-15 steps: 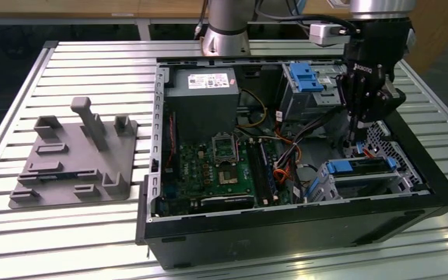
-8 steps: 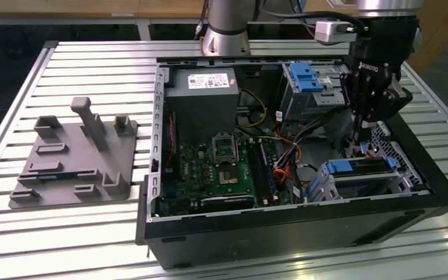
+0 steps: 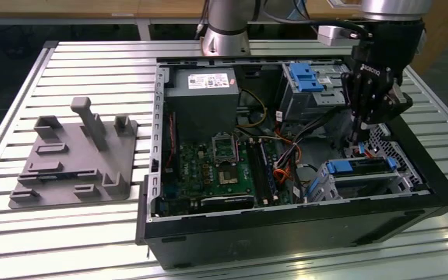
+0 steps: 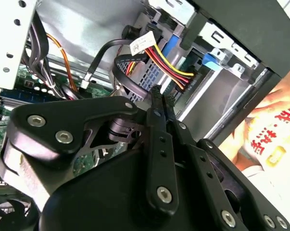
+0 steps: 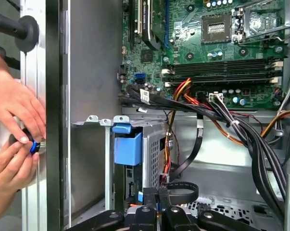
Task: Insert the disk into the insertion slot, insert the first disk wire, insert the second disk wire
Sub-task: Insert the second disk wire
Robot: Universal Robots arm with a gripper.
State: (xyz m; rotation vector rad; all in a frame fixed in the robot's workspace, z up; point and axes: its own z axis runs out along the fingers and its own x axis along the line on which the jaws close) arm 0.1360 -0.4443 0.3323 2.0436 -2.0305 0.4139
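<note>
- The pincer [image 3: 354,142] is hanging down inside the open computer case [image 3: 286,227], near the wall on the exterior view's right, its tips just above the back of the disk [image 3: 361,168].
- The disk is already sitting in the insertion slot [image 3: 399,175], its blue bracket [image 3: 331,167] showing at the end facing the motherboard [image 3: 220,169]; its long axis is running across the case, from the motherboard side out toward that wall.
- So the disk is lying directly below the pincer and a little toward the front of the case, with the cables crowding in between.
- In the second wrist view the fingers [image 4: 160,120] are pressing together, and the thin black cable [image 4: 119,72] is looping just past their tips; I cannot tell whether they are pinching it.
- In the first wrist view a person's hands [image 5: 15,130] are working at the outside of the case wall, apart from the pincer.
- The case is resting on the slatted table [image 3: 76,233].
</note>
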